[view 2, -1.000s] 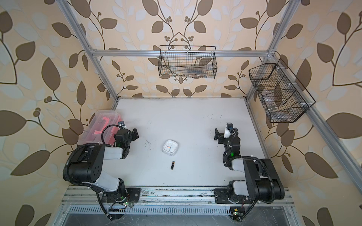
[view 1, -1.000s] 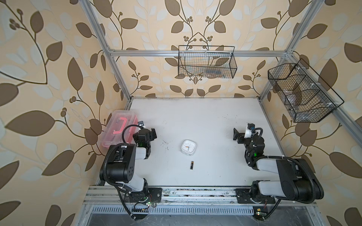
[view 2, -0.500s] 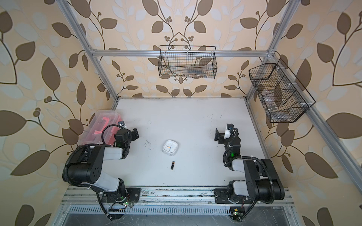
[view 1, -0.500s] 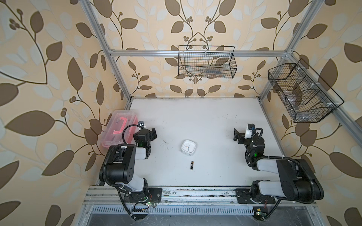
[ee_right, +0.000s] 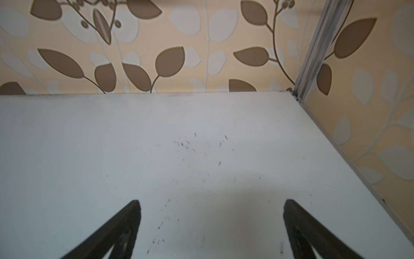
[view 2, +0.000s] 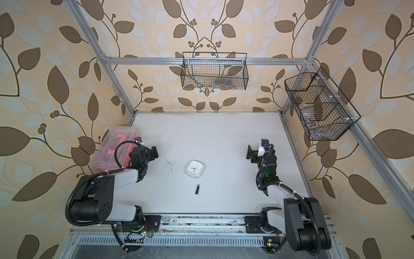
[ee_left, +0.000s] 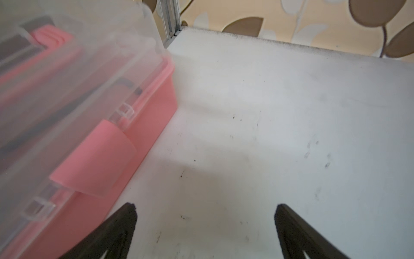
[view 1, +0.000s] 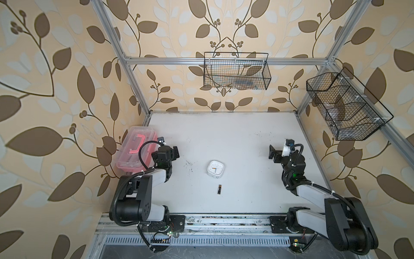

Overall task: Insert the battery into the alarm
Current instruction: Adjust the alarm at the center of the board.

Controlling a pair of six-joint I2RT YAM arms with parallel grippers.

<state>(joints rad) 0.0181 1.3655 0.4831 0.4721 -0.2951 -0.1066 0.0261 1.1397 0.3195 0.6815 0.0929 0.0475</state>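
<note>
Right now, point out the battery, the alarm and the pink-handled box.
battery [view 1: 219,189]: in a top view, on the black mid-body.
alarm [view 1: 215,169]: in a top view, on the centre of the dial.
pink-handled box [view 1: 132,159]: in a top view, on the clear lid beside the handle.

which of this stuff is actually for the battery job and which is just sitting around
For the job:
- battery, lying loose
- alarm, dial up, apart from the battery
- left gripper and right gripper, both open and empty

Just lying about:
- pink box by the left arm
- back wire basket
- side wire basket
</note>
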